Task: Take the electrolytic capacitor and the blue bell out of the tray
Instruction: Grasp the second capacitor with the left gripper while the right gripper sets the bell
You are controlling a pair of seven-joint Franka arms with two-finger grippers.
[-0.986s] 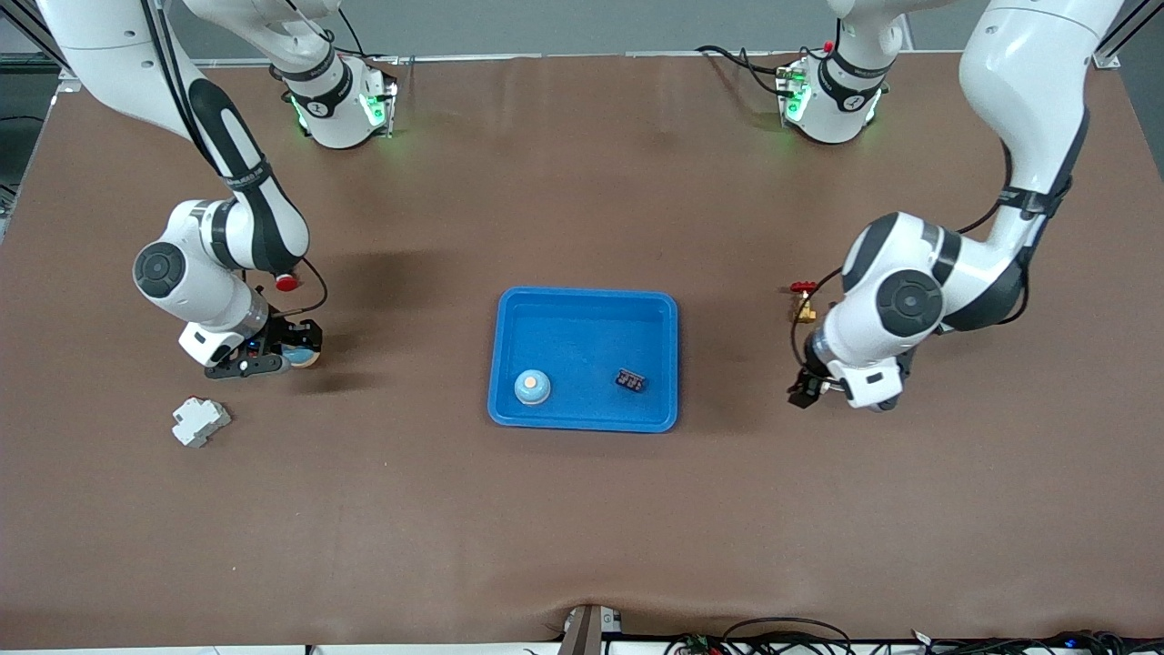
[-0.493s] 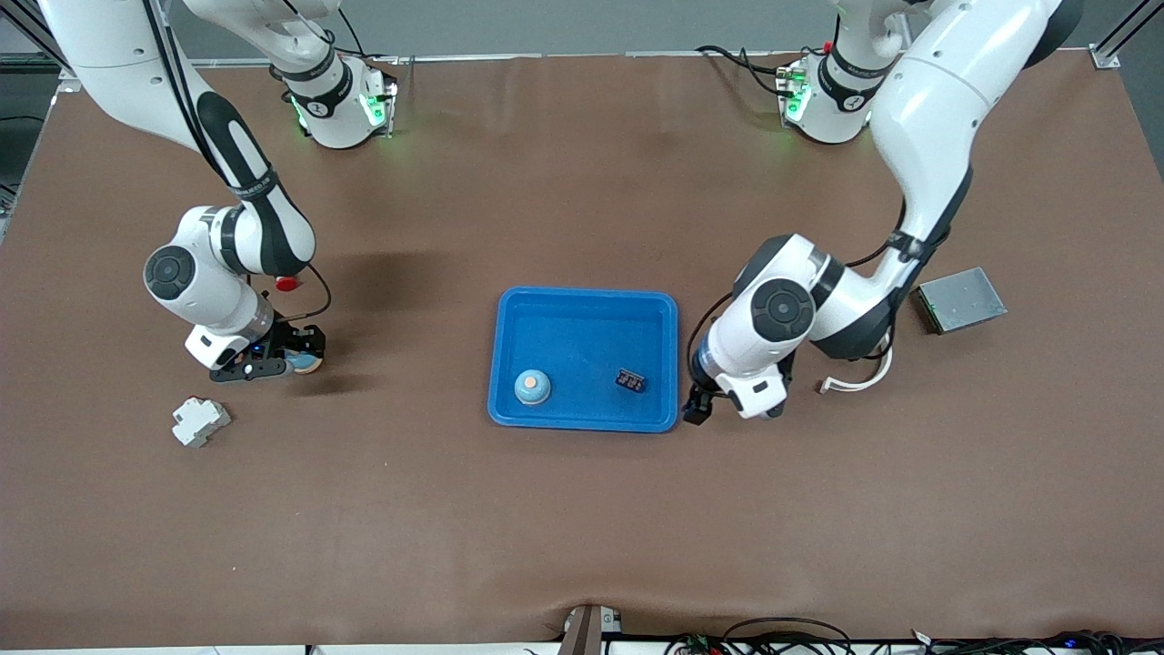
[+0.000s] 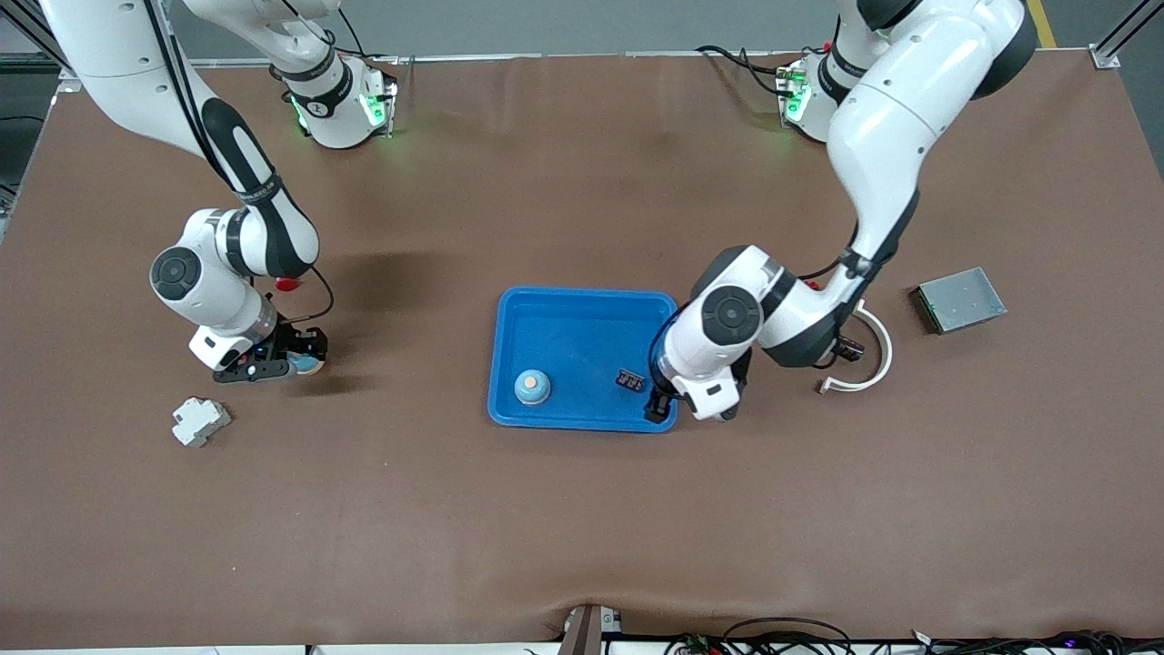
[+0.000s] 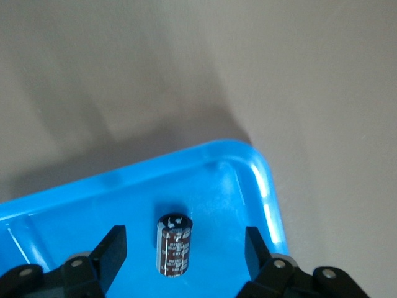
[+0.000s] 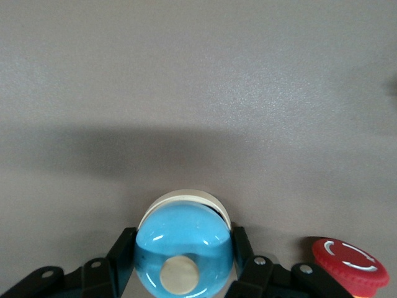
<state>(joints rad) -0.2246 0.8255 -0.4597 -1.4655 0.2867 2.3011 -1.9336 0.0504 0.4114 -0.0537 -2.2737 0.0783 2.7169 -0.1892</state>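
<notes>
**Left gripper poised above the capacitor, fingers spread**

The electrolytic capacitor [image 3: 631,379] sits in the blue tray [image 3: 582,293], near the corner toward the left arm's end and nearer the front camera. The left gripper [image 3: 653,409] hangs over that same corner, and the left arm is plainly the nearer one for this pick. In the left wrist view the capacitor [image 4: 174,243] shows between the parted fingers [image 4: 115,245] of the left gripper [image 4: 183,239], with a gap on each side, just inside the tray [image 4: 267,186] rim. Its long axis runs across the line on which the fingers would close (I cannot tell whether it stands or lies), so they would likely meet its round sides. The move probably calls for a drop straight down, minding the rim close by.

A blue bell [image 3: 532,387] rests in the tray toward the right arm's end. The right gripper [image 3: 273,364] waits low over the bare table, well apart from the tray; its fingers [image 5: 127,242] pinch a second bell [image 5: 183,248], also blue.
</notes>
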